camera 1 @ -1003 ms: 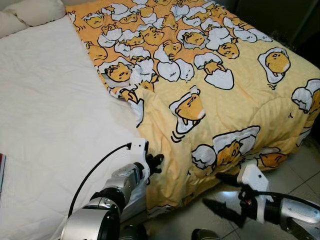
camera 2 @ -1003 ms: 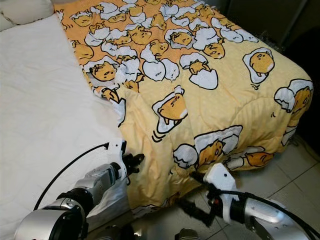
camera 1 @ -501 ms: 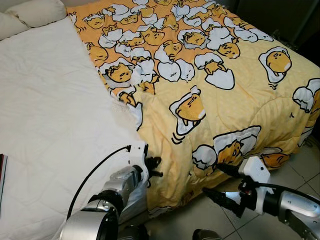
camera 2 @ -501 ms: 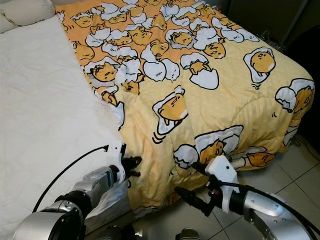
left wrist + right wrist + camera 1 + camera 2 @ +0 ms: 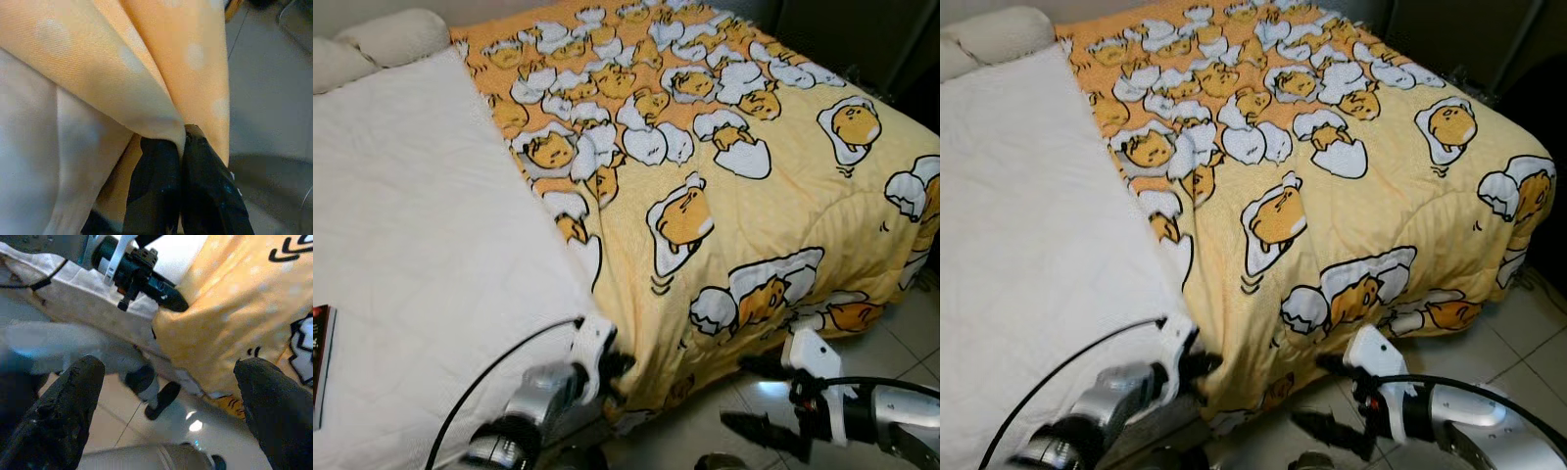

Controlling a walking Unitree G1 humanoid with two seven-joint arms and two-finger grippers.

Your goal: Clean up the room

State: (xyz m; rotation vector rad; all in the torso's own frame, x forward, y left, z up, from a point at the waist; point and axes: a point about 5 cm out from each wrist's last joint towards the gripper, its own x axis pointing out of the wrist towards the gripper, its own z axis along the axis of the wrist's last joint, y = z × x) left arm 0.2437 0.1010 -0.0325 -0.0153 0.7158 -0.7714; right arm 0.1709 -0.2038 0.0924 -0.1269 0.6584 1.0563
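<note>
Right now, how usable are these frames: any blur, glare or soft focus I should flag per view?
Eye views: evenly lit; the blanket is sharp, while the left gripper at its edge is motion-blurred. There is a bright glare patch on the floor tile beside the right gripper. Left wrist view: very close, the cloth soft and out of focus. Right wrist view: near fingers blurred, background smeared, small glare spot on the floor.

I'm looking down at a bed [image 5: 421, 255] whose bare white quilted mattress takes up the left of my view, with pale pillows [image 5: 372, 44] bunched at its far corner. Pale glossy floor tiles [image 5: 901, 343] run along the foot of the bed at lower right, catching a bright patch of reflected light. Beyond the far right side I see only dark furniture or wall [image 5: 862, 39] in deep shade, too dim for me to make out.
</note>
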